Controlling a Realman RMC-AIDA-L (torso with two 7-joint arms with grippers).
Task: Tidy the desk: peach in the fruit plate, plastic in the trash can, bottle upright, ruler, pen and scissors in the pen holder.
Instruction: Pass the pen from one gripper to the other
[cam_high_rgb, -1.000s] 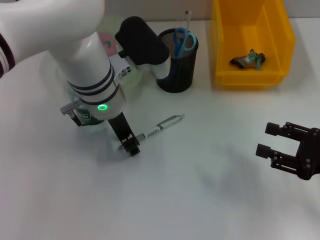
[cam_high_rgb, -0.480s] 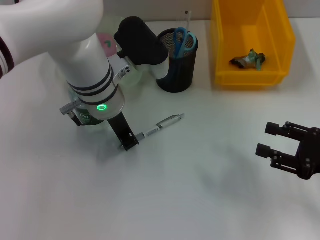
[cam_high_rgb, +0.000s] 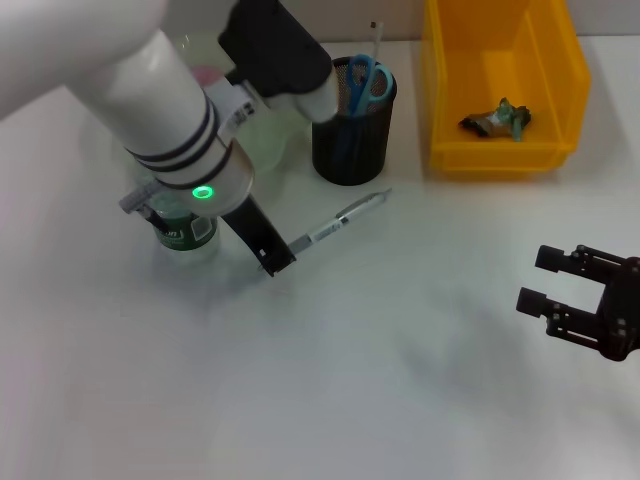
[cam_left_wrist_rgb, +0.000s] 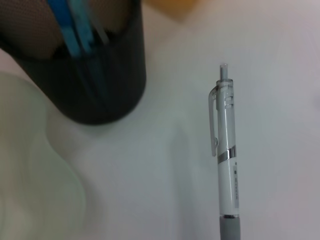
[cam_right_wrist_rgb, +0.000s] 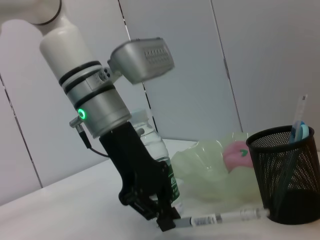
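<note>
My left gripper (cam_high_rgb: 275, 260) is shut on the grip end of a clear white pen (cam_high_rgb: 338, 221), which points toward the black mesh pen holder (cam_high_rgb: 350, 125). The right wrist view shows the left gripper (cam_right_wrist_rgb: 165, 220) holding the pen (cam_right_wrist_rgb: 222, 218) nearly level, just above the table. The left wrist view shows the pen (cam_left_wrist_rgb: 226, 160) beside the holder (cam_left_wrist_rgb: 80, 65). Blue scissors (cam_high_rgb: 366, 78) and a clear ruler (cam_high_rgb: 377, 38) stand in the holder. A green-labelled bottle (cam_high_rgb: 186, 230) stands upright behind my left arm. My right gripper (cam_high_rgb: 580, 300) is open and empty at the right.
A yellow bin (cam_high_rgb: 500, 150) at the back right holds a crumpled plastic wrapper (cam_high_rgb: 497, 118). A pale green fruit plate (cam_right_wrist_rgb: 210, 167) with a pink peach (cam_right_wrist_rgb: 235, 154) sits behind the bottle, left of the holder.
My left gripper closed on the pen, then moved up and toward the pen holder with it. The right arm stayed still.
</note>
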